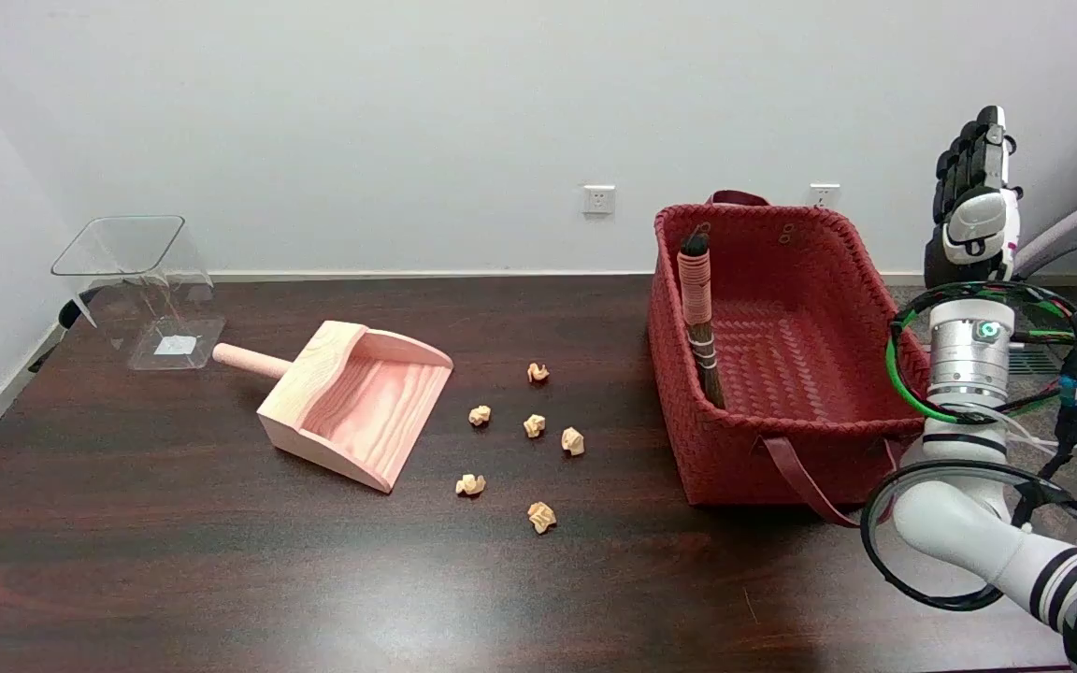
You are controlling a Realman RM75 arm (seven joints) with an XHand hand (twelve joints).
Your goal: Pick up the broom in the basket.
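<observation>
Against the left inner wall of the red woven basket (pixel 688 411) leaned the broom (pixel 699 318), handle up — the right hand (pixel 971 201) hung raised beside the basket, holding nothing, fingers seemingly straight and close together.

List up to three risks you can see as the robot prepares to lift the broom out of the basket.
1. The small dark broom with pink-wrapped handle leans against the woven red basket's left wall, leaving fingers little room.
2. The black-and-white right hand is raised beyond the far-right rim; crossing may snag the basket.
3. A tug might shift the basket toward the crumpled paper balls.
</observation>
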